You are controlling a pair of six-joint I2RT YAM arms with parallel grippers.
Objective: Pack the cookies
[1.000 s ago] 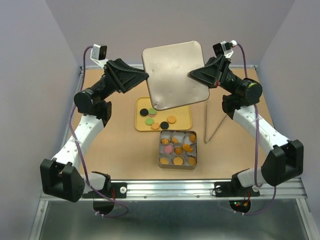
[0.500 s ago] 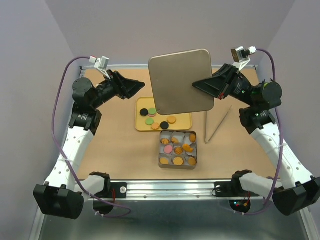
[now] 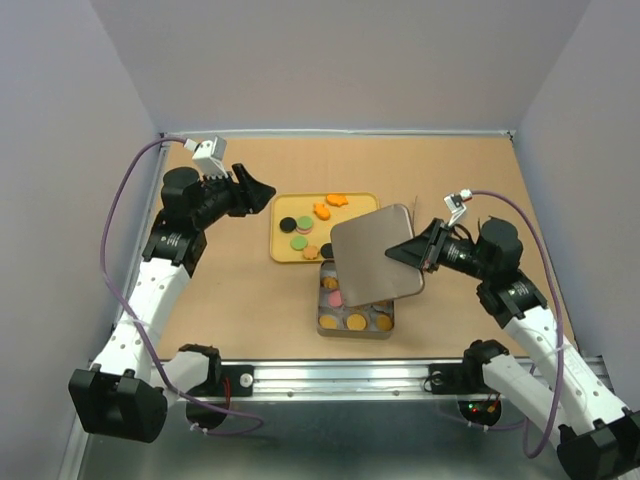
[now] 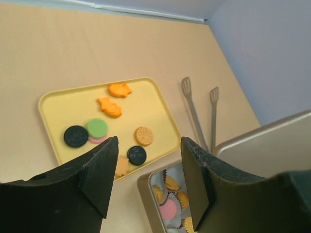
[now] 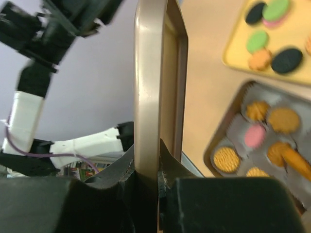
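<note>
Right end effector (image 3: 398,254) clamps lid (image 3: 372,262) edge, left end effector (image 3: 262,192) open, empty; I fear tilted lid jams on tin (image 3: 353,330).

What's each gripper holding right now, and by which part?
Right gripper pinches the lid by its edge rim; left gripper is open, empty.

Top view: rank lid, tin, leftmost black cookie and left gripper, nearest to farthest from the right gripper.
1. Lid, clamped in the right gripper.
2. Tin, just left, partly under the lid.
3. Leftmost black cookie, farther left.
4. Left gripper, far back-left.
</note>
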